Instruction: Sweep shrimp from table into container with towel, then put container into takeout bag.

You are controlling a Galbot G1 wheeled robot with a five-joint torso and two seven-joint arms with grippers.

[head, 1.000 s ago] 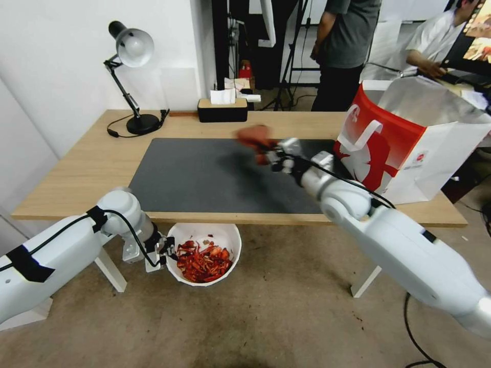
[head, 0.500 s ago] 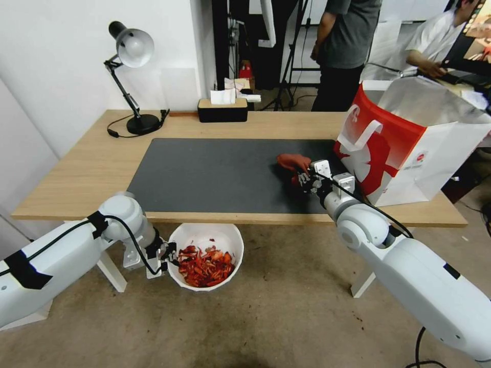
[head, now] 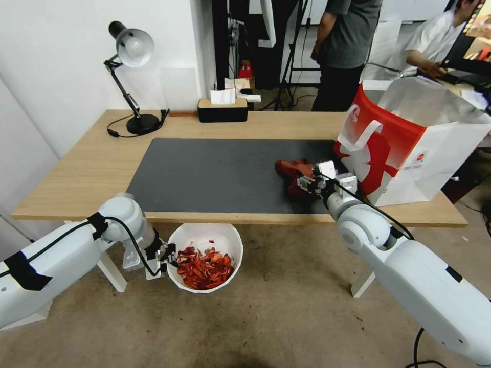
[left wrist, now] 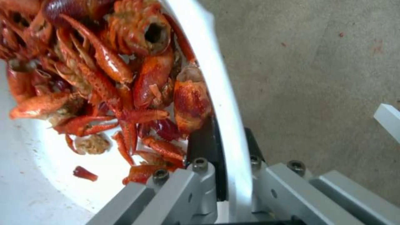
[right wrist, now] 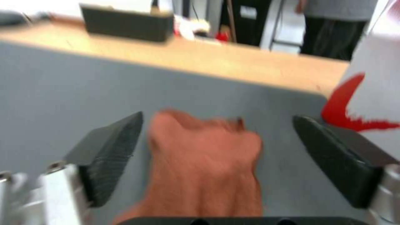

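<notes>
The left gripper pinches the round white paper container's rim below the light-wood table; the right gripper, jaws wide, straddles the rust-red towel beside the red-and-white takeout bag.

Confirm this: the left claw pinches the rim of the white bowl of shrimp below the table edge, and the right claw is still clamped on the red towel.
Not quite. In the right wrist view the right claw is open, and the towel lies loose on the mat. The rest holds.
</notes>
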